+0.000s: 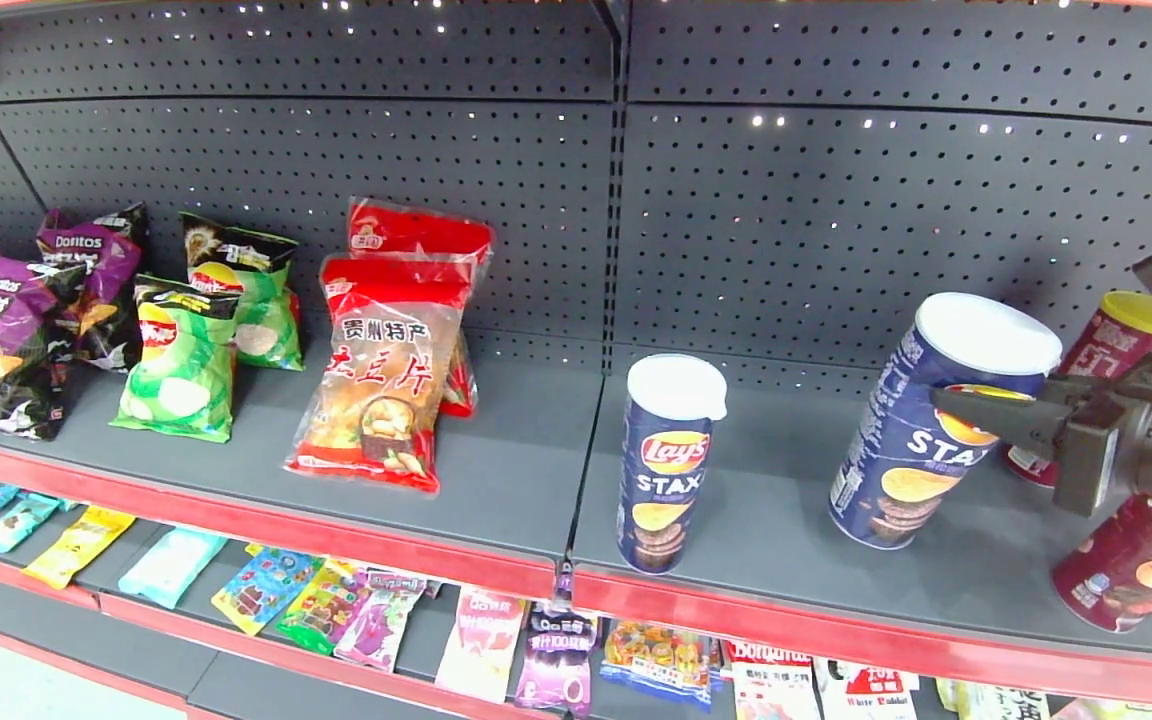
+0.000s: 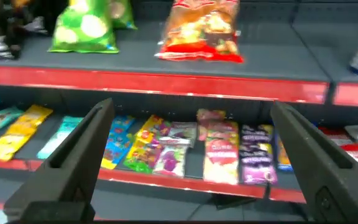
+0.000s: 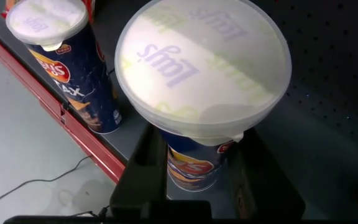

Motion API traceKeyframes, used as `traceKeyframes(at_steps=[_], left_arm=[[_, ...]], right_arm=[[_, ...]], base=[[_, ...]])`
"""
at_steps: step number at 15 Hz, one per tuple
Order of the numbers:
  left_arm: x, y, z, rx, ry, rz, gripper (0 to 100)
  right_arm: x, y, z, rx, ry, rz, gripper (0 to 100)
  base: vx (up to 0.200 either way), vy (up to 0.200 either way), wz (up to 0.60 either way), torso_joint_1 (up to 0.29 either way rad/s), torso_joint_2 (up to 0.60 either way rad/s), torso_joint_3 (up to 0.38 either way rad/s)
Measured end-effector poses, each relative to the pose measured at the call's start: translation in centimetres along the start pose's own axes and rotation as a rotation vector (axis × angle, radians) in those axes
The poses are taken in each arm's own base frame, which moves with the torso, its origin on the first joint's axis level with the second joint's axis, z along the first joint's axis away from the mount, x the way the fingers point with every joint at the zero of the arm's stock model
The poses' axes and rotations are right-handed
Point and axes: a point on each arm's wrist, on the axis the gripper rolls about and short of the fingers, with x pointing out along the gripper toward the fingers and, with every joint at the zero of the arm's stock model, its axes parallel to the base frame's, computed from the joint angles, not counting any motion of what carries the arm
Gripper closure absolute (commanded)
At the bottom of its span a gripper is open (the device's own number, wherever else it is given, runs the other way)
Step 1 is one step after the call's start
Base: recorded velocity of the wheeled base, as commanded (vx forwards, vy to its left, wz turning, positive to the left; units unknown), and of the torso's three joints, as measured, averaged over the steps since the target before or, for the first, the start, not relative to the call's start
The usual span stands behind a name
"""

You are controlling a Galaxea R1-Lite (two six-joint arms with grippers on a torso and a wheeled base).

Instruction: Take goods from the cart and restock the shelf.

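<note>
My right gripper point(image 1: 958, 408) is shut on a blue chip can point(image 1: 921, 440) with a white lid point(image 3: 204, 62). The can is tilted, its top leaning right, low over the right part of the grey shelf board point(image 1: 766, 520). From the right wrist, the fingers point(image 3: 146, 163) clamp the can's body point(image 3: 194, 168) from both sides below the lid. A second blue can point(image 1: 666, 460) stands upright to its left near the shelf's front edge, also seen as the smaller can point(image 3: 67, 68). My left gripper point(image 2: 191, 155) is open and holds nothing, facing the lower shelf.
Two red chip cans point(image 1: 1116, 350) point(image 1: 1136, 560) sit right of the held can. Red snack bags point(image 1: 386, 390), green chip bags point(image 1: 181, 360) and purple bags point(image 1: 6, 330) fill the left part. Candy packets point(image 2: 166, 146) line the lower shelf. Red front lip point(image 1: 736, 615).
</note>
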Motion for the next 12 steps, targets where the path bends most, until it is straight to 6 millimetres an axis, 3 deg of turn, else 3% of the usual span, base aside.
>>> traceKeyframes(at_steps=[5,12], left_arm=[[0.0,0.0,0.0,-0.006,0.0,0.011,0],[0.0,0.0,0.0,-0.006,0.0,0.012,0]], right_arm=[[0.3,0.0,-0.4,-0.002,-0.001,0.0,100],[3.2,-0.5,-0.5,-0.031,-0.027,-0.005,100]], base=[[0.0,0.0,0.0,0.0,0.0,0.0],[0.0,0.0,0.0,0.0,0.0,0.0]])
